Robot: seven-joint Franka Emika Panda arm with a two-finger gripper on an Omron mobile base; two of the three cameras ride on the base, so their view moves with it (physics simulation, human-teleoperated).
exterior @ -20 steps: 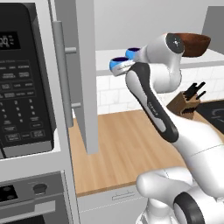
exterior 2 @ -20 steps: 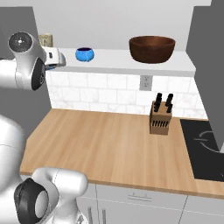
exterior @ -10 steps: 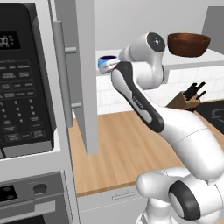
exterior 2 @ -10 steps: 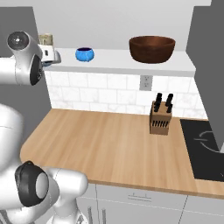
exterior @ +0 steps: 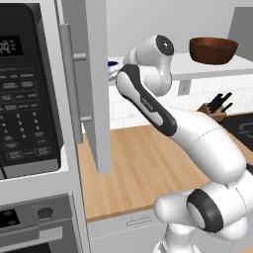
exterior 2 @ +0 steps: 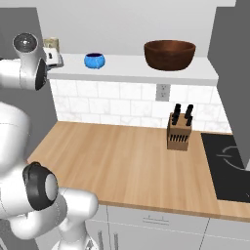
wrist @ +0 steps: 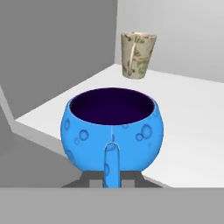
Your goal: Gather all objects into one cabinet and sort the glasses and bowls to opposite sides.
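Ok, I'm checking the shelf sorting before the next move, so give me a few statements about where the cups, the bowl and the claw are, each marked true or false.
1. The claw is shut on the handle of a blue cup. True.
2. The beige tumbler lies on its side on the shelf. False: it stands upright, in the corner beyond the held cup.
3. The brown bowl sits at the shelf's right end. True.
4. The other blue cup rests inside the bowl. False: it stands alone on the shelf, well left of the bowl.
5. The knife block is up on the shelf. False: it stands on the wooden counter.
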